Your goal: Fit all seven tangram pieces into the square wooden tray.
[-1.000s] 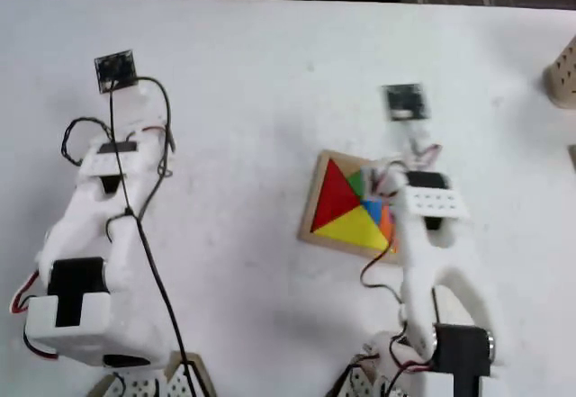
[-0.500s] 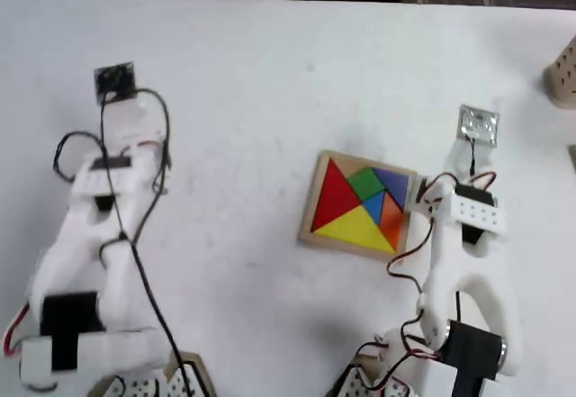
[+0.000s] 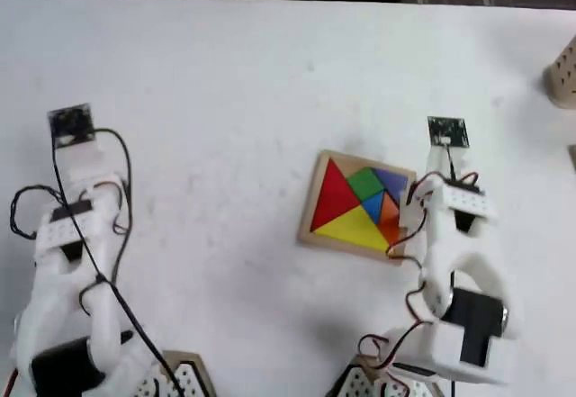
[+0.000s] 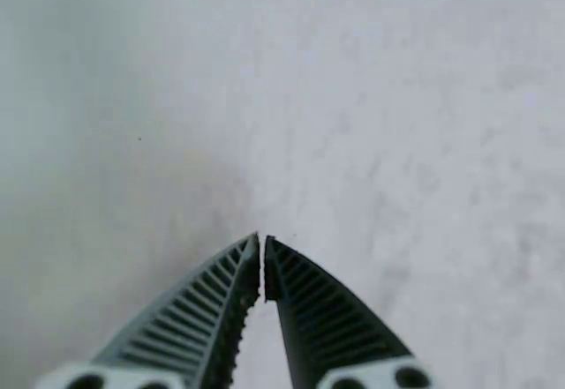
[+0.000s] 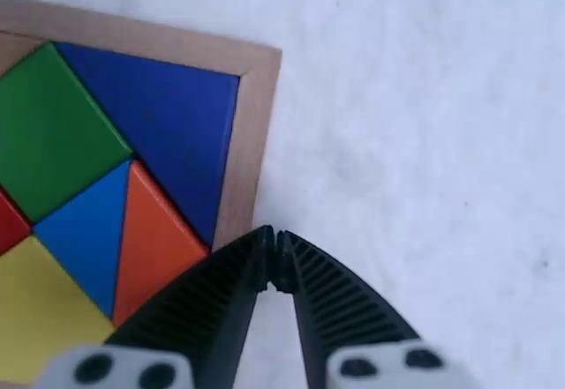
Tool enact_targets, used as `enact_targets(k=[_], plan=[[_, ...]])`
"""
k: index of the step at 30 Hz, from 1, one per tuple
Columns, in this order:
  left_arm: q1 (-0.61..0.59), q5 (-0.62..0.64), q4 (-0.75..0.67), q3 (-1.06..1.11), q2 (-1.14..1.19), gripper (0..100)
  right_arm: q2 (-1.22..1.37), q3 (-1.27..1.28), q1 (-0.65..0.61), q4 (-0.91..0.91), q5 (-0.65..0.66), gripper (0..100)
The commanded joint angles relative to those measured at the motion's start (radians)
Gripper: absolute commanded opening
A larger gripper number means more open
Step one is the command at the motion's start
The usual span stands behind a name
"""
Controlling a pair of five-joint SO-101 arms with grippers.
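The square wooden tray (image 3: 310, 201) lies right of the table's middle, filled, but for a bare gap at its top, with coloured pieces: red triangle (image 3: 335, 197), yellow triangle (image 3: 355, 228), green square (image 3: 366, 184), blue piece (image 3: 393, 181), orange triangle (image 3: 389, 210). The right arm (image 3: 454, 208) stands just beside the tray's right side. In the right wrist view my right gripper (image 5: 274, 241) is shut and holds nothing, its tips at the outer side of the tray rim (image 5: 256, 124), near the orange triangle (image 5: 154, 239). My left gripper (image 4: 262, 243) is shut over bare white table; its arm (image 3: 67, 226) is far left.
A pale wooden block (image 3: 562, 77) sits at the table's right edge. Wooden mounts (image 3: 180, 374) lie by the arm bases at the near edge. The table's far edge runs along the top, and white table lies between the two arms.
The right arm came off the tray and now stands beside its right rim. The left arm swung left and drew back toward its base.
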Motion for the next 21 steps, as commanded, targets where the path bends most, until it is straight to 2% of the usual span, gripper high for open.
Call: enact_targets(k=[1, 7, 14, 21], plan=[[0.031, -0.068, -0.054, 0.058, -0.13, 2, 0.067, -0.109, -0.036, 0.085, 0.015, 1.7], [0.067, -0.074, -0.121, 0.17, -0.252, 2, 0.081, -0.141, -0.156, 0.136, 0.021, 1.7], [0.11, -0.178, -0.123, 0.239, -0.335, 2, 0.076, -0.158, -0.302, 0.114, 0.015, 1.7], [0.147, -0.224, -0.138, 0.304, -0.415, 2, -0.036, -0.167, -0.306, 0.17, 0.014, 1.8]])
